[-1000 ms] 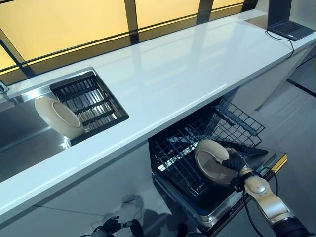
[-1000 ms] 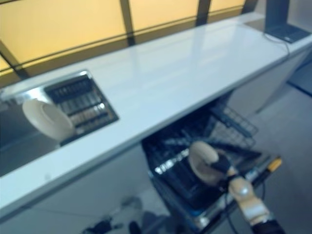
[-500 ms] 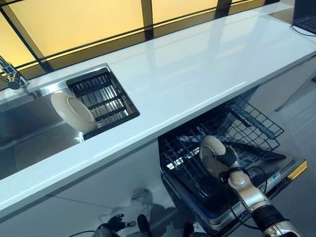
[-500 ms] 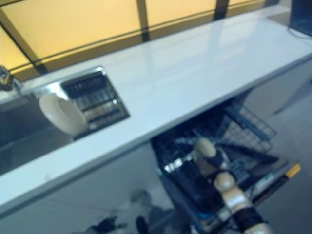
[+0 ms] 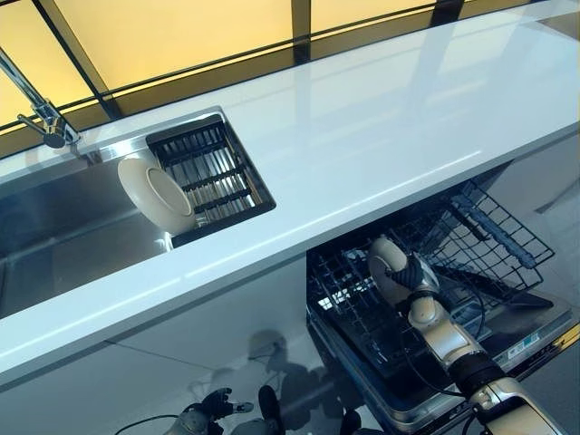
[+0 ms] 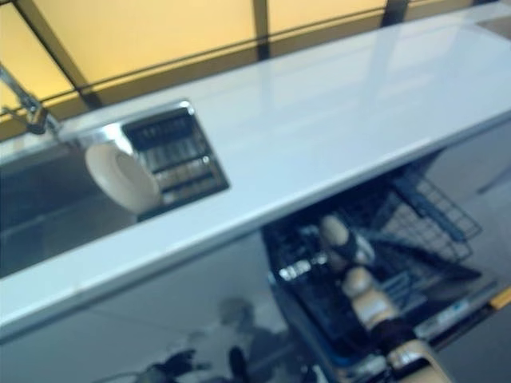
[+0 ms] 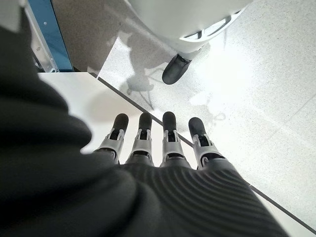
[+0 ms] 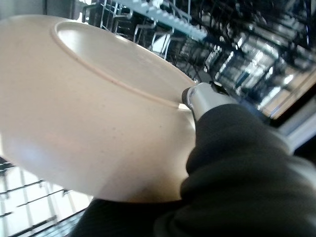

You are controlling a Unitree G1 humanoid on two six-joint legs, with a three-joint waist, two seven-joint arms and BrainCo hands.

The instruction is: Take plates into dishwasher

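The robot's left hand [image 7: 158, 143] hangs low at the near side, fingers [image 7: 170, 134] straight and side by side, holding nothing, with a smooth white panel and pale speckled floor [image 7: 256, 89] beyond the dark tips.

To the near right, the right hand [image 5: 415, 275] reaches into the pulled-out lower rack [image 5: 362, 308] of the dishwasher [image 5: 507, 340], which stands open under the counter. The hand grips a cream plate [image 5: 387, 268]: in the right wrist view the thumb [image 8: 202, 98] presses against the ridged foot on the plate's underside [image 8: 84, 123] while the dark ribbed cover sits against its rim; the fingers on the other face are hidden. The plate stands nearly on edge over the dark wire tines of the rack, whether it already rests between them cannot be told.

Farther right, the rack's wire basket side [image 5: 494, 240] juts out past the counter edge.

Above the dishwasher runs a long white countertop [image 5: 381, 136], glossy and bare. At far left a steel sink [image 5: 63, 236] is set into it, with a black slatted drying rack [image 5: 210, 168] in its right portion. A second cream plate [image 5: 156, 192] leans upright against the rack's left edge, its face turned toward the sink basin. A chrome tap [image 5: 41, 113] rises at the sink's far left corner, and amber-lit window panels [image 5: 181, 32] line the far wall.
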